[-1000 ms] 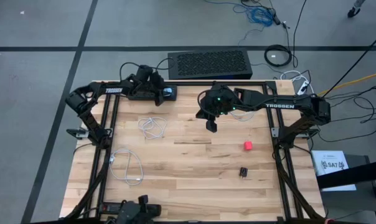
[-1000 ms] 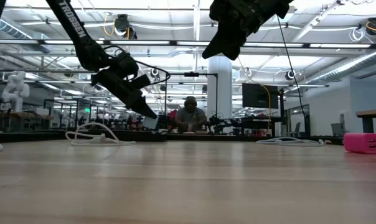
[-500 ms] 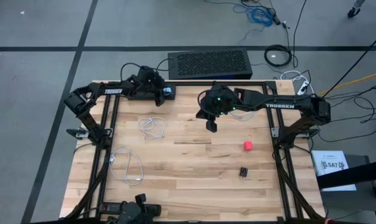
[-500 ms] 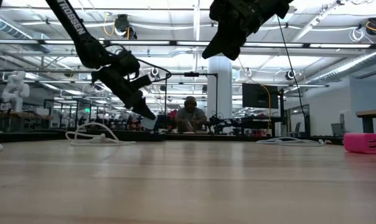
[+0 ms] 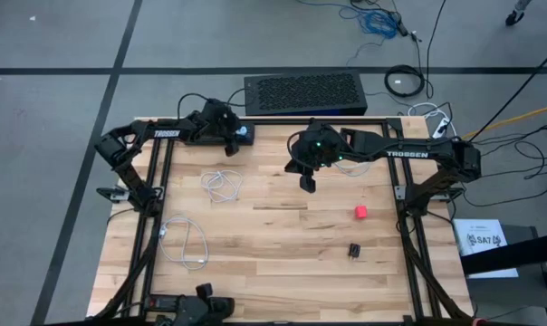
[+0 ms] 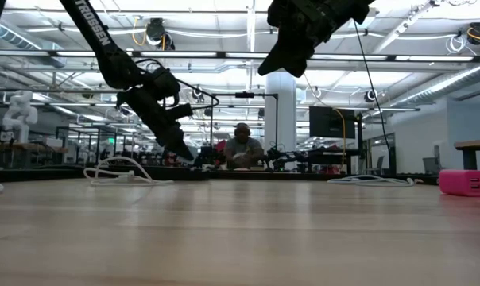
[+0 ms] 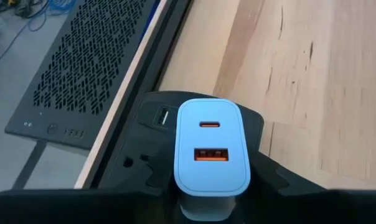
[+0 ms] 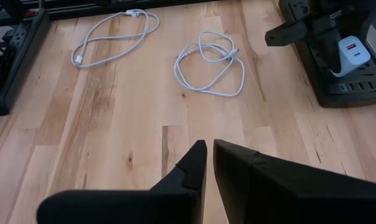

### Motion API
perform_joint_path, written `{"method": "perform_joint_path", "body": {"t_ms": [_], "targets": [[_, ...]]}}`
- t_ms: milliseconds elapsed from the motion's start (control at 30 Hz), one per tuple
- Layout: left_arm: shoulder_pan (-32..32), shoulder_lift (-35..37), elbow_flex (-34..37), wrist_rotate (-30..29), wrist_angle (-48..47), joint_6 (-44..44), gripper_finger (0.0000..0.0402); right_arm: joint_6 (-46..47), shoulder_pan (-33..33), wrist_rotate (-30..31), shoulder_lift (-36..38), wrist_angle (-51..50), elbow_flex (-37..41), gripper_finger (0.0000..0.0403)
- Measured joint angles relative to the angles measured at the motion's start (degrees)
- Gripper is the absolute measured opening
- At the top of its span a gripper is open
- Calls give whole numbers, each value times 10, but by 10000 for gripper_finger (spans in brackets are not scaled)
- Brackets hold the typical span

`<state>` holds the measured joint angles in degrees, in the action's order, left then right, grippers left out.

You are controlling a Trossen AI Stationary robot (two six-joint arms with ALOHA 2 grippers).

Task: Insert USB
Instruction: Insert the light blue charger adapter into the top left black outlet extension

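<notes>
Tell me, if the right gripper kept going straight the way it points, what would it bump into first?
Probably just the bare wooden table. The right gripper, shut and empty, hangs above it, pointing down. The coiled white cable lies farther ahead, though depth is hard to judge.

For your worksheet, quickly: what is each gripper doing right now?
Left gripper: holding the white charger.
Right gripper: closed, empty.

A grey floor [image 5: 56, 109] crossed by dark tape lines surrounds the pale wooden worktop [image 5: 283, 244]. Beyond its far edge lies a black perforated panel [image 5: 305, 91]. Level across, ceiling strip lights [image 6: 224, 56], a white column [image 6: 279, 119] and a seated person [image 6: 241, 148] show.
</notes>
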<state>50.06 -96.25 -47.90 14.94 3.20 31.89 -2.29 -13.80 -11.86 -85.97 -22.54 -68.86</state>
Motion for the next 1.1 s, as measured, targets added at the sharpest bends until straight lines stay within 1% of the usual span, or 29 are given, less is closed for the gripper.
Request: {"method": "perform_joint_path", "body": {"t_ms": [167,300,433,600,700,833,900,1000,1100], "targets": [[0,0,0,26,0,-12,120,-1,0,-1,0,-4,0,22],[-13,7,0,46,-7,-31,120,1,0,-2,3,-39,0,12],[-37,26,2,97,-14,-53,120,3,4,-2,3,-54,0,1],[-76,63,1,155,-1,-87,120,4,6,0,2,-26,0,1],[-111,80,1,178,17,-92,120,22,6,-3,-14,22,0,5],[-159,89,0,187,40,-91,120,31,6,-2,-30,70,0,40],[-179,94,0,187,53,-91,120,32,6,0,-31,77,0,67],[-202,102,0,189,73,-91,120,31,6,27,-31,91,0,111],[-218,102,0,189,97,-106,120,31,6,33,-35,101,0,147]]}}
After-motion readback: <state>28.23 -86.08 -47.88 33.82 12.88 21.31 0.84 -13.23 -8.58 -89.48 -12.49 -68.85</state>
